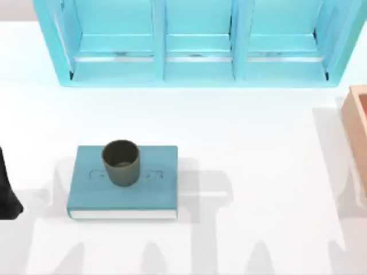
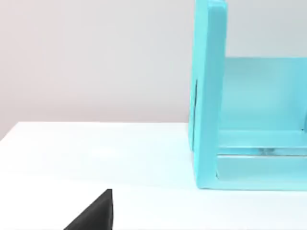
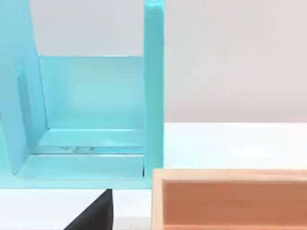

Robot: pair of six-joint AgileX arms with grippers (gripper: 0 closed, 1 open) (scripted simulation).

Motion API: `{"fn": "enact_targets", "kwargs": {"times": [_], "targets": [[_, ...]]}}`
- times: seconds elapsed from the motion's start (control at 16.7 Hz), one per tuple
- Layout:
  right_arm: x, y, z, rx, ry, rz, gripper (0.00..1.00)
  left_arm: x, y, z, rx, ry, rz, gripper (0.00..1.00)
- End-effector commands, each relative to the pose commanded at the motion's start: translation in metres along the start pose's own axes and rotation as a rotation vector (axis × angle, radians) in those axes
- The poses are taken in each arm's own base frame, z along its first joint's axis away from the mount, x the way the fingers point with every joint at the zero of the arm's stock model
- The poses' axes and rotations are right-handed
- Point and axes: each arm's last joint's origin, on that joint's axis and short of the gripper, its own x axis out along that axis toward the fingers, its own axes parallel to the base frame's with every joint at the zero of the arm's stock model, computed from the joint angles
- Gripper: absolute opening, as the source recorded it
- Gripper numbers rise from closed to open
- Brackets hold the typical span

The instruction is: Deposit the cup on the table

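White and broad, the flat table (image 1: 246,172) takes nearly the whole scene. At its far edge stands a light-blue shelf unit (image 1: 198,43) with three open compartments. A teal-blue rectangular book (image 1: 123,189) lies flat on the left half of the table. At the right edge is a pale orange wooden box (image 1: 358,129). The small olive-green cylindrical cup (image 1: 121,162) stands upright on the far part of the book, its dark inside open upward. My left arm (image 1: 7,192) is a dark shape at the left edge, well apart from the cup; how its fingers stand I cannot tell.
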Motion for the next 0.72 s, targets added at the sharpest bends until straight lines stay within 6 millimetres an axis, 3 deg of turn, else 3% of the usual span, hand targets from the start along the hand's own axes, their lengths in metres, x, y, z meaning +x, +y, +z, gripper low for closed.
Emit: {"fn": "enact_targets", "kwargs": {"times": [0.18,0.36,0.54,0.72], "targets": [[0.000,0.001,0.002,0.004,0.004,0.004,1.00,0.000,0.000,0.000,0.000,0.000,0.000,1.00],[0.000,0.005,0.020,0.042,0.041,0.038,1.00,0.000,0.000,0.000,0.000,0.000,0.000,1.00],[0.004,0.014,0.055,0.106,0.112,0.089,1.00,0.000,0.000,0.000,0.000,0.000,0.000,1.00],[0.015,0.029,0.111,0.177,0.193,0.142,1.00,0.000,0.000,0.000,0.000,0.000,0.000,1.00]]}}
